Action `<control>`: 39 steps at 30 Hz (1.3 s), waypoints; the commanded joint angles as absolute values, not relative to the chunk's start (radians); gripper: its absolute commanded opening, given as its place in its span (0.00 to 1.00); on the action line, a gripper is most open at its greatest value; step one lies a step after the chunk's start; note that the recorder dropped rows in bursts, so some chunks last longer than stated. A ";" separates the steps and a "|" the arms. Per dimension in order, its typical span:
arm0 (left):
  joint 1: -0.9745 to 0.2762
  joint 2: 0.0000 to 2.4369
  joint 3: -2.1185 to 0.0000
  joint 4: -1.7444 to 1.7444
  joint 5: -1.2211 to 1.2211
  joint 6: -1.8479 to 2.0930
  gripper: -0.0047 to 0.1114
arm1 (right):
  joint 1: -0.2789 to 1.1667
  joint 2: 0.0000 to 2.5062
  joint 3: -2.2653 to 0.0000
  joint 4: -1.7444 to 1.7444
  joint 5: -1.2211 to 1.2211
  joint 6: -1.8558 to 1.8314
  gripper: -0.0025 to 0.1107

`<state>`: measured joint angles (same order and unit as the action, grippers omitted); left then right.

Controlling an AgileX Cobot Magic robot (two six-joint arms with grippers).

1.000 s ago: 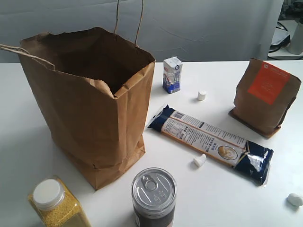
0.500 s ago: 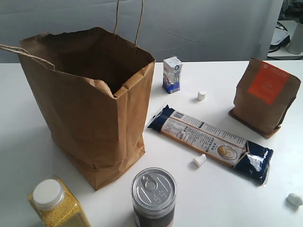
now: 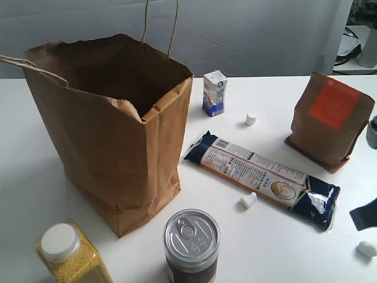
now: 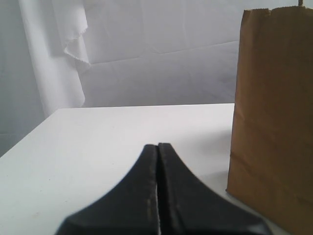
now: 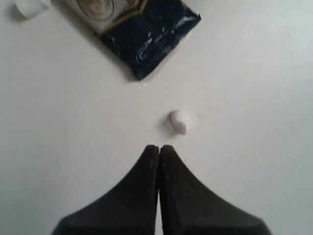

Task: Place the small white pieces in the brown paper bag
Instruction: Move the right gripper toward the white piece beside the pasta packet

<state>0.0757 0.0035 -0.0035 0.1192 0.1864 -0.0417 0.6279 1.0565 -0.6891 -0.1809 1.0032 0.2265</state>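
Observation:
The tall brown paper bag (image 3: pixel 118 127) stands open on the left of the white table; its side also shows in the left wrist view (image 4: pixel 274 122). Three small white pieces lie on the table: one near the milk carton (image 3: pixel 251 119), one beside the long packet (image 3: pixel 248 200), one at the front right (image 3: pixel 366 249). My right gripper (image 3: pixel 364 216) enters at the right edge, just above that front-right piece (image 5: pixel 178 120); its jaws are shut and empty (image 5: pixel 159 148). Another piece shows at the corner of the right wrist view (image 5: pixel 30 6). My left gripper (image 4: pixel 157 146) is shut, empty, beside the bag.
A blue-and-white milk carton (image 3: pixel 214 92), a long dark-blue packet (image 3: pixel 262 175), a brown pouch with an orange label (image 3: pixel 331 119), a metal can (image 3: pixel 191 245) and a yellow jar with a white lid (image 3: pixel 70 254) stand around the bag.
My right gripper has come into the exterior view at the right edge, above the front-right white piece. Nothing on the table has moved.

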 commanded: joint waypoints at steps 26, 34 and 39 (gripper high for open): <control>0.068 0.000 0.000 0.123 0.181 -0.046 0.04 | 0.505 1.416 -0.515 -0.242 0.662 0.346 0.51; 0.068 0.000 0.000 0.123 0.181 -0.046 0.04 | 0.427 1.519 -0.515 -0.315 0.575 0.401 0.51; 0.068 0.000 0.000 0.123 0.181 -0.046 0.04 | 0.427 1.581 -0.515 -0.315 0.527 0.396 0.45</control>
